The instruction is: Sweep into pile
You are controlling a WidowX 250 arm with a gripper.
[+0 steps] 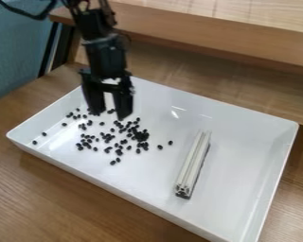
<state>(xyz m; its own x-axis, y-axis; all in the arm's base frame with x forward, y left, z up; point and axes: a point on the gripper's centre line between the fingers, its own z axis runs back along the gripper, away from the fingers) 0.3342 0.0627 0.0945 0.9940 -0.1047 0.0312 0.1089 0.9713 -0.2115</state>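
Note:
My gripper hangs over the left back part of the white tray, pointing down. Its two fingers stand apart with a gap between them, holding nothing. Small black beans lie scattered across the tray's left half, below and in front of the fingers, with a denser clump right of centre in the scatter. A few lie apart near the tray's left side. To the right of the beans, a silver slotted metal bar with a dark underside lies lengthwise on the tray floor, not touching the gripper.
The tray's raised walls surround the beans and bar. It rests on a brown wooden table. Behind it runs a raised wooden ledge, and a blue-grey surface stands at the upper left.

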